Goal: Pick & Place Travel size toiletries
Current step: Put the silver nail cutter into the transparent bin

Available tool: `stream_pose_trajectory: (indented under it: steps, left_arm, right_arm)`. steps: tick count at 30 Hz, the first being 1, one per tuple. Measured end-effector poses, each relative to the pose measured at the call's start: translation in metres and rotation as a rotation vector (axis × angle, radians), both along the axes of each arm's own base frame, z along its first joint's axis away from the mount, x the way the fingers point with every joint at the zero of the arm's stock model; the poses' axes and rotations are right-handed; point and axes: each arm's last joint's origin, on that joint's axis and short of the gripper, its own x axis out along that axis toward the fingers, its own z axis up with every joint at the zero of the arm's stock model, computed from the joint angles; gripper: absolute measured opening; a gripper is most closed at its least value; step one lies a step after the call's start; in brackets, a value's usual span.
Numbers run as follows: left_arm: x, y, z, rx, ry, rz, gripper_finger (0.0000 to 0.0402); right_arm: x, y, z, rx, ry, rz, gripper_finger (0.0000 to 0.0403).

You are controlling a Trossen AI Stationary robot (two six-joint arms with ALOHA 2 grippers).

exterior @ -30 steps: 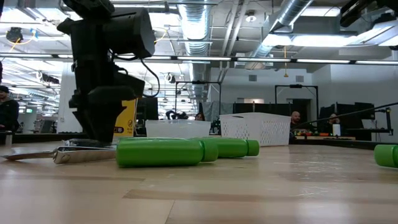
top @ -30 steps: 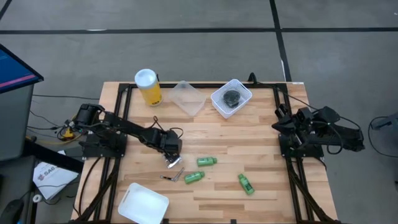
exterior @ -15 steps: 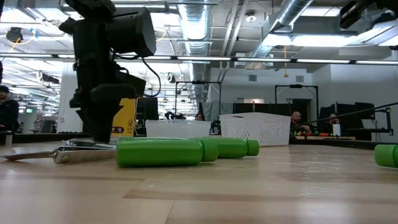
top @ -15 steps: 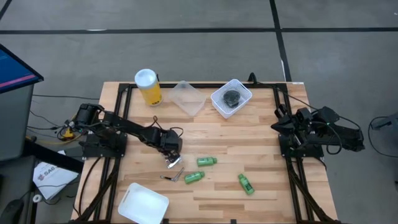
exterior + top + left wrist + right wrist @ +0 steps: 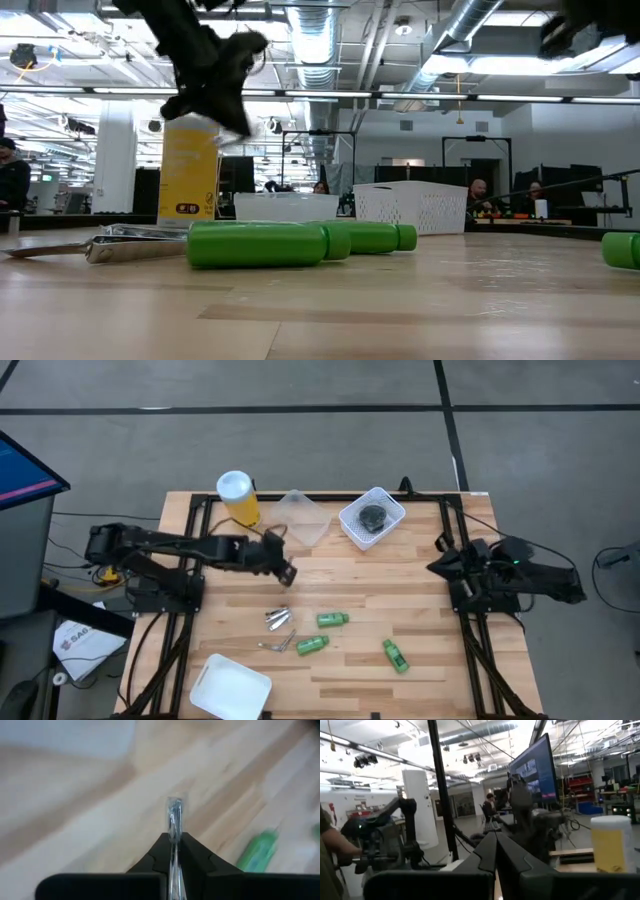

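High view: left hand [image 5: 288, 573] raised over the table [image 5: 420, 600] near the clear tub [image 5: 303, 517], clenched on a slim silvery tube [image 5: 174, 817]. Other tubes [image 5: 277, 619] and three green bottles [image 5: 331, 619] lying mid-table. Right hand [image 5: 437, 565] pressed together, starting to move at the right edge.

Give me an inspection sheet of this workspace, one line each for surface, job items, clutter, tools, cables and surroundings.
Surface: wooden table on a black frame.
Job items: three green bottles lying flat; silvery tubes beside them; dark round piece in the white basket.
Clutter: yellow canister, clear tub, white tray.
Tools: left tool raised over the table, shut on a silvery tube; right tool at the table's right edge, shut, nothing held.
Cables: loose wires off the table's left side.
Surroundings: people seated far behind.
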Motion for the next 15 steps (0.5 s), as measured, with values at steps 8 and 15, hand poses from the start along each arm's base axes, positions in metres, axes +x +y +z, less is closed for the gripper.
stream_pose_trajectory:
  steps: [8, 15]
  left_arm:
    - [0.009, 0.023, 0.034, 0.105, -0.152, -0.014, 0.0011]
    - [0.032, 0.053, 0.046, 0.262, -0.153, -0.056, 0.0011]
  right_arm:
    - [0.017, -0.001, -0.048, 0.112, 0.012, 0.04, 0.0]
    - [0.019, -0.003, -0.055, 0.095, 0.082, 0.008, 0.0]
